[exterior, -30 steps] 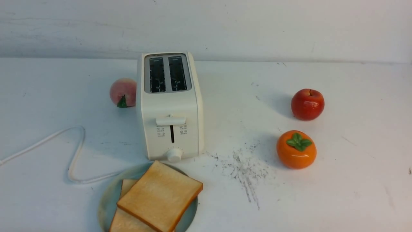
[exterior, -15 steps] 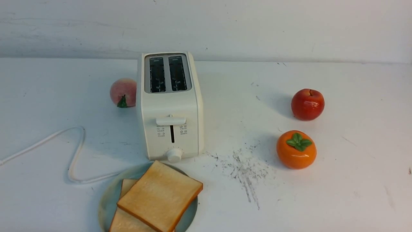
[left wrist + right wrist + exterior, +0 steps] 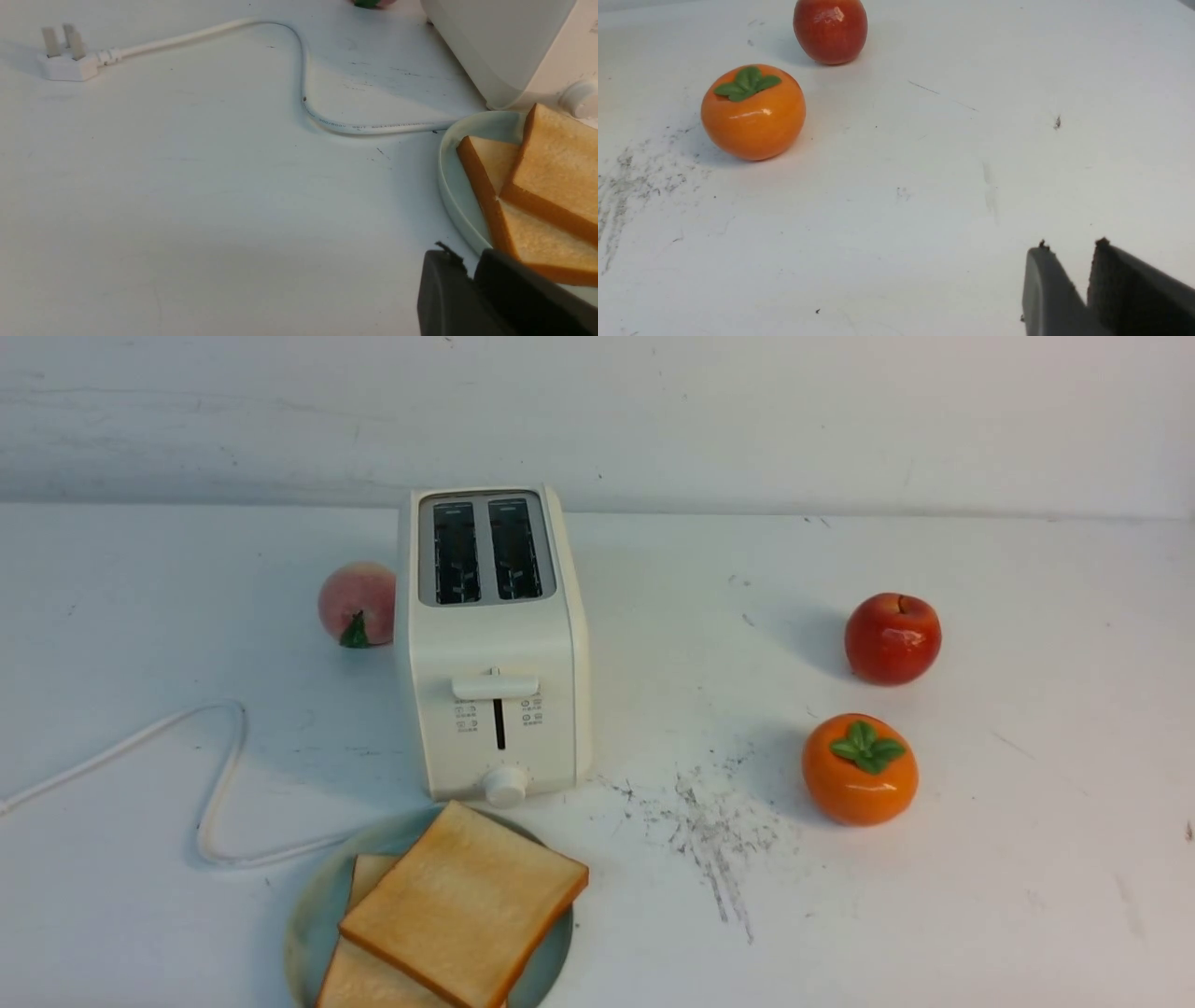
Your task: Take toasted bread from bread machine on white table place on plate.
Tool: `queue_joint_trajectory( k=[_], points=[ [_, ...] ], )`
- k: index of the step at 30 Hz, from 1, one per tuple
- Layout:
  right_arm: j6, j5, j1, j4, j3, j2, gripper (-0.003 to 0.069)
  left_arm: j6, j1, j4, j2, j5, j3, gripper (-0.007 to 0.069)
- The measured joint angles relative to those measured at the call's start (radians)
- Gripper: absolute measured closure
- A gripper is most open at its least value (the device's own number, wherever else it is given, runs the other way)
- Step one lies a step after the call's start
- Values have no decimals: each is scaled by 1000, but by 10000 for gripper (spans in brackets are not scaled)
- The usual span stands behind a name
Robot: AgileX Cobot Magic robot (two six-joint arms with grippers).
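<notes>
The bread machine (image 3: 495, 644) stands upright on the white table (image 3: 1027, 896), both slots dark with no bread in them. The plate (image 3: 308, 915) lies just in front of it. Two slices of toasted bread lie on it, the upper slice (image 3: 464, 903) overlapping the lower one (image 3: 359, 980). Neither gripper shows in the front view. In the left wrist view my left gripper (image 3: 467, 254) is part open and empty, just off the plate's rim (image 3: 448, 186), beside the lower slice (image 3: 495, 158). My right gripper (image 3: 1071, 247) is part open and empty over bare table.
A peach (image 3: 358, 602) sits left of the toaster. A red apple (image 3: 892, 638) and an orange persimmon (image 3: 860, 769) sit to the right. The white cord (image 3: 224, 756) loops left to its plug (image 3: 63, 60). Dark scratch marks (image 3: 714, 831) lie right of the plate.
</notes>
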Motion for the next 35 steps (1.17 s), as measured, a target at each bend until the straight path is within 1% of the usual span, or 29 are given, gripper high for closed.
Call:
queue_joint_trajectory(
  k=[35],
  points=[
    [0, 3, 0, -5, -1, 0, 468, 0, 0, 0, 0, 0, 0, 515]
  ],
)
